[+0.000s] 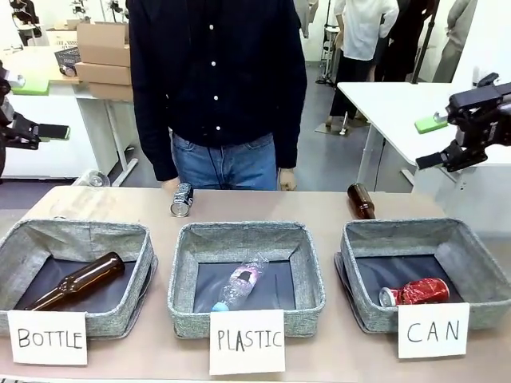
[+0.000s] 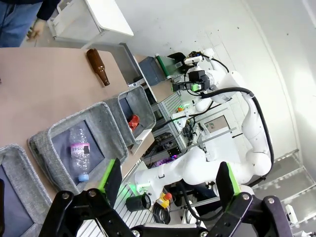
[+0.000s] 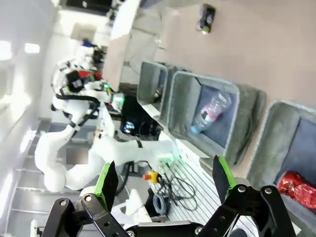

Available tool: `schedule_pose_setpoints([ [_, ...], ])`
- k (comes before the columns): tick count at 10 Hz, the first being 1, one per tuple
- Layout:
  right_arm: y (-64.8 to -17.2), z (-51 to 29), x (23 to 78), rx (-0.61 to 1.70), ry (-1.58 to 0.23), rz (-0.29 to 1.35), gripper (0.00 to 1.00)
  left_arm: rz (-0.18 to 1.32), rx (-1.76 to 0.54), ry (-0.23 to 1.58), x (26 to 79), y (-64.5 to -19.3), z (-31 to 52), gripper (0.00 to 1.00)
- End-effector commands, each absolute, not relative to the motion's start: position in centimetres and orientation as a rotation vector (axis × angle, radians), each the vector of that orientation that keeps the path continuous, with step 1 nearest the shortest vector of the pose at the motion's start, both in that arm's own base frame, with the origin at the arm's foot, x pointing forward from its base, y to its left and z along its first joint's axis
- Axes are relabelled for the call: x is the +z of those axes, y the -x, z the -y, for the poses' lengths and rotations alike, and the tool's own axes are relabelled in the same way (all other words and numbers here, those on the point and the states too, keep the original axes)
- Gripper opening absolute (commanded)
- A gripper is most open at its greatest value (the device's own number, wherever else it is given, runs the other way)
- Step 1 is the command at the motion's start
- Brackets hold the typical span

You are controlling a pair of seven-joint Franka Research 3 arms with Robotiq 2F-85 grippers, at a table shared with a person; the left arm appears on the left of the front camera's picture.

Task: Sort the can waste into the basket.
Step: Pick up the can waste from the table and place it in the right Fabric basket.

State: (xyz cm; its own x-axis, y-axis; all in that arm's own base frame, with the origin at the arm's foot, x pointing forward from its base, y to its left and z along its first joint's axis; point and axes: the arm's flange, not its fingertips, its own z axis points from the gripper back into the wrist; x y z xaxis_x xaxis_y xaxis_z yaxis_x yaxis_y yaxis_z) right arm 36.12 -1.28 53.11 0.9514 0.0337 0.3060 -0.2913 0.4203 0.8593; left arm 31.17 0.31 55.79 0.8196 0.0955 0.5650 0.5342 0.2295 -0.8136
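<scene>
"Currently, how do your jaws stand?"
"Both spread, nothing held. Left gripper (image 2: pixel 168 174) and right gripper (image 3: pixel 164 173) each hang raised off to their own side of the table (image 1: pixel 319 209), I judge to leave the bins open to reach."
"And the can waste?"
"Red can (image 1: pixel 415 292) lies in the basket (image 1: pixel 479 259), behind its CAN card (image 1: pixel 433 329). Silver and black can (image 1: pixel 182 199) lies on its side at the far edge, well apart from both jaws."

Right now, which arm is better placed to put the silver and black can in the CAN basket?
Probably the right. The silver and black can lies just left of the middle, but the CAN basket sits at the right gripper's side; the left gripper would carry across the PLASTIC bin.
</scene>
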Motion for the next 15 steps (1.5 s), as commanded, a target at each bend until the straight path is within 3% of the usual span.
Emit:
schedule_pose_setpoints([
  [1,-35.5,1.6,53.7,0.266,-1.072,0.264,1.00,0.594,-0.341,1.345,55.9,-31.3,-0.1,1.00],
  [12,-35.5,1.6,53.7,0.266,-1.072,0.264,1.00,0.573,-0.326,1.323,55.8,-31.2,-0.3,1.00],
  [13,-35.5,1.6,53.7,0.266,-1.072,0.264,1.00,0.560,-0.224,0.998,56.9,-33.1,1.9,1.00],
  [15,-35.5,1.6,53.7,0.266,-1.072,0.264,1.00,0.332,-0.060,0.390,56.7,-42.3,5.4,1.00],
])
